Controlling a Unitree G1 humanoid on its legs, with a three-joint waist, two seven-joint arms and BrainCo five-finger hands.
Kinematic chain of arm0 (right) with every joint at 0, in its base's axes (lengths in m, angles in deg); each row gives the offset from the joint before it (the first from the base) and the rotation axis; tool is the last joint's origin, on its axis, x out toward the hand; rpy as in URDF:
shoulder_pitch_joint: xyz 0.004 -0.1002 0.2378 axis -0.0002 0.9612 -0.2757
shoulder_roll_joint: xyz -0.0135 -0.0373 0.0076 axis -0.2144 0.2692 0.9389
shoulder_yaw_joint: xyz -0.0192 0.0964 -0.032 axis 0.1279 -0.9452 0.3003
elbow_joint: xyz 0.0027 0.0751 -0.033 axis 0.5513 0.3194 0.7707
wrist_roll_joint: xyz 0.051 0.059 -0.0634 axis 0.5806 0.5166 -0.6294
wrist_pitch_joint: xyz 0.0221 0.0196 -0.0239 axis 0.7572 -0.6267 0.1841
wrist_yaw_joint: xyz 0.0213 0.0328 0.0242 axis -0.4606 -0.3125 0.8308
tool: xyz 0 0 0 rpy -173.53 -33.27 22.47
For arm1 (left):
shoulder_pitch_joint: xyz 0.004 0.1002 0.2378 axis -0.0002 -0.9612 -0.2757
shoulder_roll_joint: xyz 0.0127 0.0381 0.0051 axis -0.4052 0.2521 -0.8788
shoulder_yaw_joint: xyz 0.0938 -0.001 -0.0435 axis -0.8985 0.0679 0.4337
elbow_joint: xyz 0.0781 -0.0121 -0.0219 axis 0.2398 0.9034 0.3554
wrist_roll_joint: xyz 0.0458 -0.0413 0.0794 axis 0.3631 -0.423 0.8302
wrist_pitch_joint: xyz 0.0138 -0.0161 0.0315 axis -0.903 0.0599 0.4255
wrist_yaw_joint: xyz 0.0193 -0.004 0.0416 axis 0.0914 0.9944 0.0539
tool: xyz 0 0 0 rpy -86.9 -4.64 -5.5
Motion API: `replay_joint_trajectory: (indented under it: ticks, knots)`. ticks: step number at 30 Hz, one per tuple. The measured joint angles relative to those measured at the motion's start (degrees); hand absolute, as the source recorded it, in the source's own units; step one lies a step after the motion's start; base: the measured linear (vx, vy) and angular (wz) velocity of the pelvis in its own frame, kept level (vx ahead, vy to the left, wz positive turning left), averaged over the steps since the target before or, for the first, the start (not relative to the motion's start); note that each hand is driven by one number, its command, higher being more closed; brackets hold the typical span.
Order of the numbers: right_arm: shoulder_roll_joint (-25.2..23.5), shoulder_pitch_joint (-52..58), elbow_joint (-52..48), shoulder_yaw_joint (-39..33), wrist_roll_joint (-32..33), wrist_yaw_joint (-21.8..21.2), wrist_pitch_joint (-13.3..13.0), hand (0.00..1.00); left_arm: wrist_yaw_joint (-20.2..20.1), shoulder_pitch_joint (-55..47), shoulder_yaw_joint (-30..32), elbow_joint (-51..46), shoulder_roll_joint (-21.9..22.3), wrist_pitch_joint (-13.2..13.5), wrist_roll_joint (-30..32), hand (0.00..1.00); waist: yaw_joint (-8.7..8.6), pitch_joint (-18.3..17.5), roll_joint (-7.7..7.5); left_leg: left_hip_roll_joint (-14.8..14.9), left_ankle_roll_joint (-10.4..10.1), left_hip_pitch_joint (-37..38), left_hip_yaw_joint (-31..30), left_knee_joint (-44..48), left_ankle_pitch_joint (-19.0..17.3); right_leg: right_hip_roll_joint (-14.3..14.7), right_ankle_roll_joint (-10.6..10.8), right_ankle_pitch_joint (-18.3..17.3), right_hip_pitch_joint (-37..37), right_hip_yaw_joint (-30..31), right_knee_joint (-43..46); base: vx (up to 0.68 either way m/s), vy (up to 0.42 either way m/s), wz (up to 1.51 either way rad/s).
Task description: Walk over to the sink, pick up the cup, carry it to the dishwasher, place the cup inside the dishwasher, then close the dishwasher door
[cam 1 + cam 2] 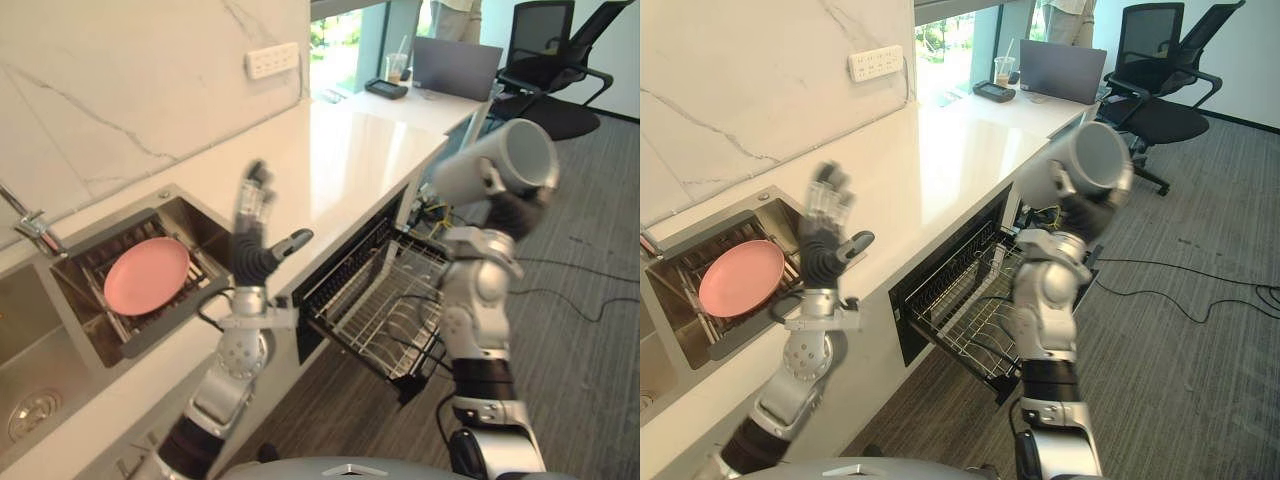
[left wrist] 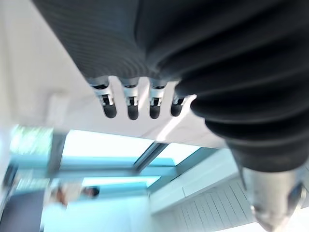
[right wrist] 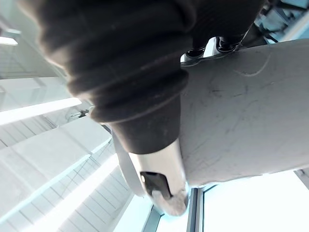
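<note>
Above the dishwasher rack (image 1: 385, 300), the right hand (image 1: 505, 200) is clasping the grey cup (image 1: 505, 155) (tipped sideways) in curled fingers; the left hand (image 1: 250, 245) is hovering, fingers straight.

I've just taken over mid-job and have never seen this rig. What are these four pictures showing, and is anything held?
This is a humanoid robot with two arms and fingered hands. The two wide pictures come from a pair of cameras on its head, looking down. The two close ones come from cameras on its wrists.

The right hand is raised and grips a grey cup. The right wrist view shows that cup's wall from very close.

The left hand is open and holds nothing, up above the edge of the white counter.

A pink plate lies on a rack in the sink. Below the counter, the dishwasher rack is pulled out.
</note>
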Motion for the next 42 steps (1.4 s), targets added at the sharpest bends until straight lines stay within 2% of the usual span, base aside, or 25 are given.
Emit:
replay_joint_trajectory:
  ticks: [1, 2, 4, 6, 9, 12, 14, 16, 17, 19, 23, 26, 28, 31, 35, 37, 39, 42]
  knots:
    - [0.52, 0.52, 0.00, -0.75, 0.00, -0.58, 0.37, 1.00, -3.47, -0.75, -0.61, 0.11, 0.24, -1.68, -4.15, 0.00, -0.14, -0.01, 0.05, 0.01, 0.00, 0.00, 0.04, 0.00, -0.04, 0.00, 0.01, -0.01, -0.03, 0.05, 0.00, 0.00, 0.000, 0.00]
    - [1.84, 2.14, 0.14, -2.34, -0.01, -2.36, 0.65, 1.00, -9.61, -2.56, -1.89, 1.59, 0.39, -5.37, -11.02, 0.00, -0.52, 0.10, 0.08, 0.03, 0.03, -0.06, 0.09, 0.00, -0.11, 0.00, 0.06, -0.04, -0.13, 0.09, 0.00, 0.00, 0.000, 0.00]
    - [3.04, 4.12, 0.72, -3.40, 0.00, -4.53, 0.77, 1.00, -14.76, -4.61, -2.63, 4.61, 0.49, -9.40, -15.45, 0.00, -0.73, 0.19, 0.03, 0.03, 0.09, -0.24, 0.12, -0.01, -0.18, -0.05, 0.10, -0.07, -0.28, 0.12, 0.01, 0.00, 0.000, 0.00]
    - [3.79, 7.09, 2.06, -4.75, 0.03, -8.21, 1.29, 1.00, -20.39, -7.96, -3.44, 12.23, 0.42, -16.02, -16.69, 0.00, -0.94, 0.27, 0.40, 0.01, 0.22, -0.41, 0.12, -0.01, -0.28, -0.10, 0.23, -0.16, -0.42, 0.10, -0.01, 0.00, 0.000, 0.00]
    - [4.79, 9.73, 5.85, -4.39, 0.00, -11.18, 1.87, 1.00, -22.50, -11.44, -4.17, 21.50, 0.32, -17.91, -12.88, 0.00, -0.94, 0.46, 0.13, 0.25, 0.22, -1.01, -0.06, -0.02, -0.36, -0.15, 0.23, -0.17, -0.70, -0.10, -0.26, 0.01, -0.010, 0.03]
    - [5.03, 11.18, 9.90, -4.38, -0.71, -11.89, 2.43, 1.00, -22.40, -14.81, -2.55, 25.44, -0.51, -17.75, -7.55, 0.00, 0.00, 0.78, -0.39, 0.40, 0.22, -1.55, -0.23, -0.02, -0.34, -0.05, 0.17, -0.13, -1.12, -0.35, -0.33, 0.02, -0.017, 0.04]
    - [5.29, 11.57, 12.68, -4.35, -1.94, -13.03, 2.66, 1.00, -21.84, -16.17, -0.27, 27.44, -1.02, -16.12, -1.10, 0.00, 0.36, 1.00, -0.71, 0.28, 0.25, -1.54, -0.67, -0.01, -0.38, -0.04, 0.23, -0.17, -0.72, -0.95, -0.57, 0.03, -0.017, 0.16]
    - [5.26, 11.61, 15.73, -3.01, -2.16, -14.14, 2.88, 1.00, -17.61, -16.60, 3.53, 31.35, -1.85, -14.56, 11.12, 0.00, 0.52, 1.55, -1.21, 0.06, 0.27, -1.32, -1.85, -0.01, -0.42, -0.05, 0.47, -0.41, 0.45, -2.37, -0.99, 0.02, -0.007, 0.25]
    - [5.25, 11.58, 16.51, -2.49, -2.18, -14.45, 2.90, 1.00, -16.35, -16.62, 4.59, 32.62, -1.99, -14.55, 14.07, 0.00, 0.62, 1.66, -1.38, 0.02, 0.26, -1.20, -1.97, -0.01, -0.48, -0.04, 0.48, -0.41, 0.77, -2.54, -1.18, 0.02, -0.004, 0.15]
    - [5.11, 11.57, 19.36, 1.01, -2.52, -16.22, 3.32, 1.00, -10.05, -16.76, 9.33, 38.74, -2.50, -14.76, 26.28, 0.00, 0.80, 2.12, -1.78, -0.22, 0.24, -1.10, -3.00, -0.01, -0.61, -0.02, 0.67, -0.59, 1.81, -3.74, -1.69, 0.03, -0.007, 0.22]
    - [3.83, 10.56, 24.55, 3.52, -4.65, -17.74, 5.39, 1.00, -2.19, -17.10, 16.78, 45.72, -3.77, -16.26, 39.19, 0.00, 2.10, 3.60, -1.90, -0.42, 0.23, -1.05, -3.70, 0.00, -0.74, -0.05, 0.76, -0.90, 2.56, -4.89, -1.68, 0.04, -0.005, 0.14]
    - [2.98, 8.85, 28.01, 4.60, -7.47, -17.78, 6.45, 1.00, 0.08, -16.86, 18.57, 49.90, -4.85, -17.85, 43.38, 0.00, 2.37, 3.92, -1.91, -0.70, 0.20, -0.94, -4.01, 0.00, -1.00, -0.10, 0.68, -0.83, 2.79, -4.97, -1.60, 0.04, -0.003, 0.04]
    - [3.02, 7.43, 30.71, 4.71, -10.45, -17.57, 7.04, 1.00, 0.95, -16.91, 19.64, 53.48, -5.37, -19.42, 45.50, 0.00, 2.46, 5.51, -1.75, -0.90, 0.23, -0.25, -4.19, 0.00, -1.17, -0.24, 0.93, -0.94, 3.57, -5.07, -1.56, 0.06, 0.004, 0.03]
    - [3.54, 4.90, 35.31, 4.63, -13.19, -17.07, 8.22, 1.00, 1.18, -18.14, 19.81, 56.76, -5.58, -21.18, 45.50, 0.00, 2.70, 6.87, -1.46, -1.06, 0.25, -0.59, -4.81, 0.01, -1.21, -0.32, 1.21, -1.15, 3.59, -5.83, -1.50, 0.03, 0.004, 0.11]
    - [7.86, 0.34, 39.35, 4.40, -13.93, -16.15, 9.26, 1.00, 0.73, -18.40, 20.22, 57.28, -5.28, -21.59, 45.28, 0.00, 3.54, 9.33, 0.19, -1.32, 0.98, -2.56, -6.33, 0.04, -0.21, -0.35, 1.36, -1.04, 2.38, -7.35, -1.12, 0.00, 0.010, 0.21]
    - [11.91, -5.08, 42.23, 4.04, -15.29, -16.20, 9.41, 1.00, -0.18, -18.07, 21.20, 57.38, -5.18, -20.91, 44.21, 0.00, 3.87, 12.89, 1.86, -1.36, 1.26, -3.72, -7.06, 0.10, 0.64, -0.37, 1.31, -0.88, 1.39, -7.92, -0.47, -0.03, 0.023, 0.17]
    - [14.81, -8.68, 44.69, 3.87, -15.66, -16.41, 9.46, 1.00, -1.01, -18.02, 21.43, 58.02, -5.18, -20.56, 41.81, 0.00, 4.07, 15.08, 2.89, -1.37, 1.27, -5.39, -7.78, 0.36, 1.30, -0.31, 1.22, -0.76, -0.18, -8.11, 0.06, -0.05, 0.020, 0.18]
    - [17.93, -12.71, 47.56, 3.90, -15.68, -17.24, 9.46, 1.00, -2.76, -17.99, 21.44, 59.61, -5.14, -20.55, 37.91, 0.00, 5.28, 19.30, 3.46, -1.16, 1.33, -7.67, -8.57, 0.39, 2.33, -0.12, 1.01, -0.31, -2.34, -8.43, 0.70, -0.04, -0.008, 0.14]
